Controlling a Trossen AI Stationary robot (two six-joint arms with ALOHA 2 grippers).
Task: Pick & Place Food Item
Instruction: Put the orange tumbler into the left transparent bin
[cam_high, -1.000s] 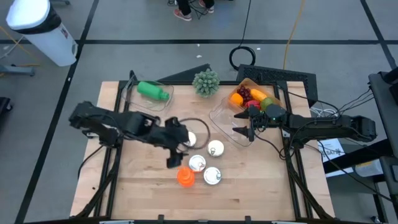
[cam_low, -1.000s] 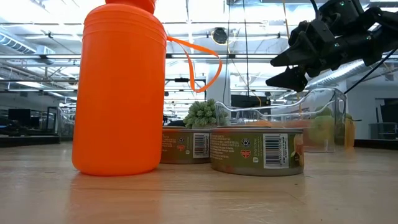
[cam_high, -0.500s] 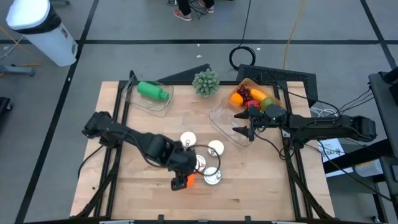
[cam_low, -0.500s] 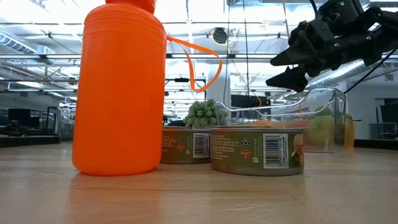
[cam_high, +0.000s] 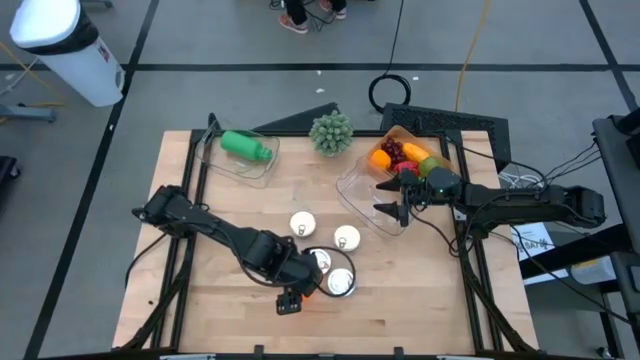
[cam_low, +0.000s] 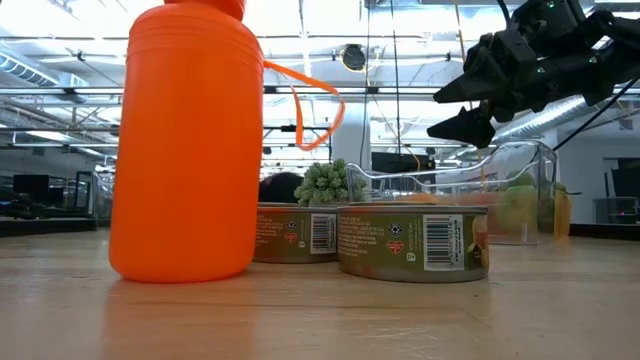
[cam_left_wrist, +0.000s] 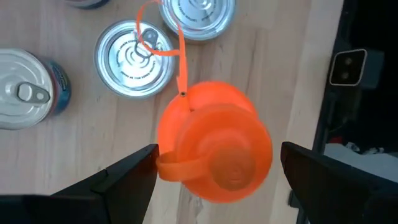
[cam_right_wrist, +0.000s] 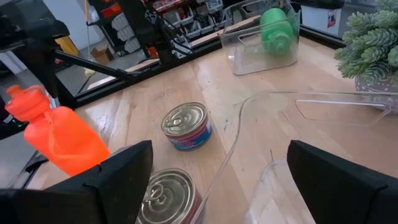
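A clear tray (cam_high: 372, 190) at the table's (cam_high: 220, 300) right holds fruit at its far end (cam_high: 405, 157); a second clear bin (cam_high: 238, 155) far left holds a green bottle (cam_high: 245, 146). The orange bottle (cam_left_wrist: 214, 148) stands near the front edge beside several cans (cam_high: 343, 282), the left gripper (cam_left_wrist: 214, 186) directly above it, jaws wide and holding nothing. The right gripper (cam_high: 388, 210) hovers over the tray, open and apparently empty. Bare wood lies front right.
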